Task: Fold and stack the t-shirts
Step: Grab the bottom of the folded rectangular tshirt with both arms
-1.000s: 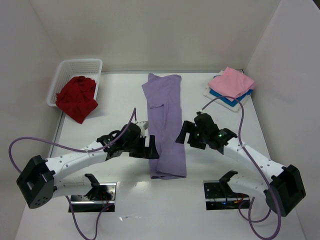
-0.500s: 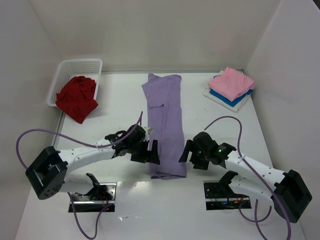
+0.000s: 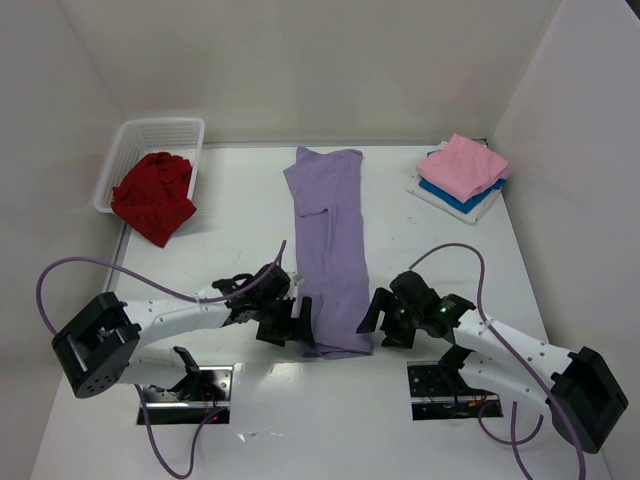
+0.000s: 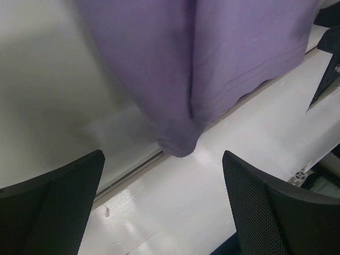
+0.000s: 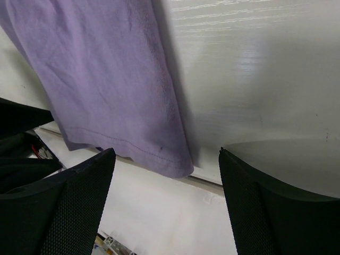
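Note:
A lavender t-shirt [image 3: 330, 250] lies in a long folded strip down the middle of the table, its hem at the near edge. My left gripper [image 3: 300, 327] stands open at the hem's left corner, and that corner [image 4: 178, 143] shows just ahead of the gap between its fingers [image 4: 53, 202]. At the hem's right corner my right gripper [image 3: 373, 315] is open too, with the corner [image 5: 175, 162] between and ahead of its fingers [image 5: 265, 207]. Neither holds cloth. The deep red t-shirt [image 3: 152, 195] spills from the basket. A pink t-shirt [image 3: 462, 165] lies folded on the blue one [image 3: 452, 198].
The white lattice basket [image 3: 160, 135] stands at the back left. The folded stack rests on a folded white t-shirt at the back right. A seam in the table [image 4: 122, 172] runs under the lavender hem. Purple cables loop over both arms.
Both grippers have slid along the lavender shirt's sides toward the near edge and now sit low at its two hem corners. The shirts have not moved.

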